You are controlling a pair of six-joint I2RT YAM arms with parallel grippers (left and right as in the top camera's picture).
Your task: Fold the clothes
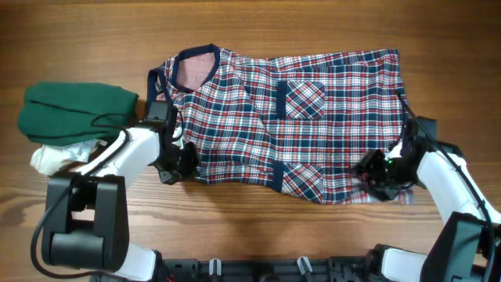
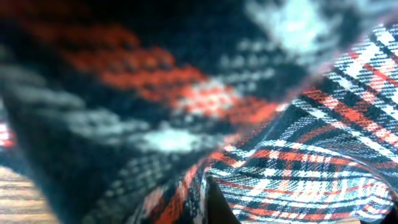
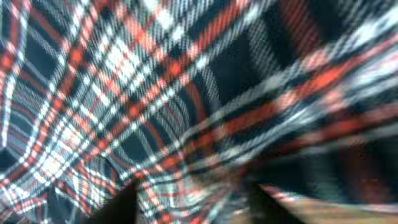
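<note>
Both wrist views are almost filled by blurred plaid shirt (image 2: 323, 155).

Wood-grain surface (image 1: 313, 23), overhead view. A plaid shirt (image 1: 313, 133) in red, white and navy lies spread across the centre, collar to the left. Near the left end, a bunched dark green garment (image 1: 70, 110) overlaps a crumpled white cloth (image 1: 59, 157).

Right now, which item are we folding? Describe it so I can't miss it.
On the wooden table, look at the centre. It's the plaid shirt, spread out with a chest pocket; the dark green garment and white cloth beside it are plain.
</note>
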